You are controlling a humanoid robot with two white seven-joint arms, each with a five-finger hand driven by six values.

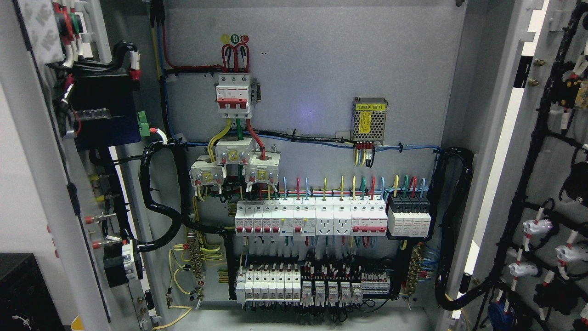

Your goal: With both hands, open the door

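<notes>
Doors, both swung wide: left door (41, 184) at 9 o'clock, right door (546, 174) at 3 o'clock, wiring on their inner faces. Robot hands out of frame; finger state cannot be told. Cabinet back panel (312, 82) at centre: red-handled breaker (234, 94) at 12 o'clock, breaker row (310, 219) below, terminal rows (298, 285) at 6 o'clock.

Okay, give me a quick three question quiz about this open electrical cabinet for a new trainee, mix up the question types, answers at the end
1. True or false: both cabinet doors stand open.
2. The metal mesh box with the yellow label sits: A) upper right of the back panel, B) bottom left, C) on the left door.
3. Fill in: no robot ____ is in view.

Key:
1. True: left door, right door.
2. A: mesh box on the back panel.
3. hand
</notes>
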